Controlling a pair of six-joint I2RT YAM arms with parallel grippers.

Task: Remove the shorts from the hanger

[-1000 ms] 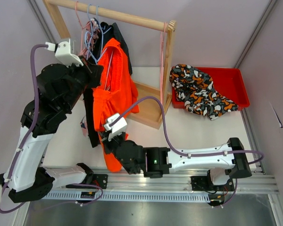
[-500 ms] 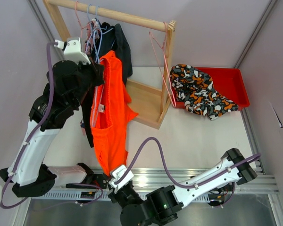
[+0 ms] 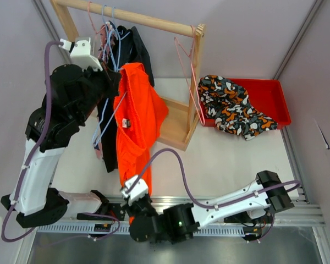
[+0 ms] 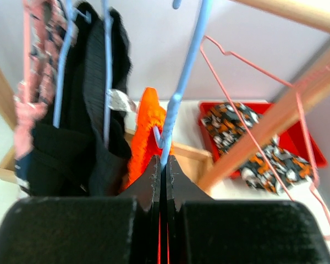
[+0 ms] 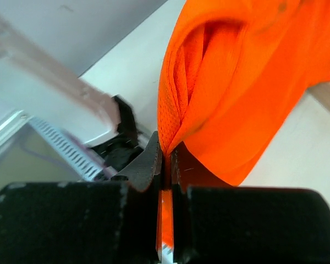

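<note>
The orange shorts (image 3: 136, 118) hang on a blue wire hanger (image 3: 105, 120) in front of the rack's left end. My left gripper (image 3: 114, 83) is shut on that hanger, and the left wrist view shows the blue hanger (image 4: 182, 82) pinched at the left gripper (image 4: 164, 160), with the shorts (image 4: 146, 132) bunched just beyond. My right gripper (image 3: 135, 190) is low at the near edge, shut on the shorts' bottom hem. In the right wrist view the right gripper (image 5: 166, 149) clamps a fold of the shorts (image 5: 247, 82), and the fabric runs taut up and away.
The wooden rack (image 3: 154, 23) carries dark garments (image 3: 108, 137) on other hangers and a bare pink hanger (image 3: 188, 71). A red tray (image 3: 272, 91) at the right holds a patterned garment (image 3: 231, 107). The arms' metal rail (image 3: 220, 212) runs along the near edge.
My right gripper has pulled the shorts' hem from mid-table down to the near edge, stretching the fabric. My left gripper has held the hanger nearly still by the rack.
</note>
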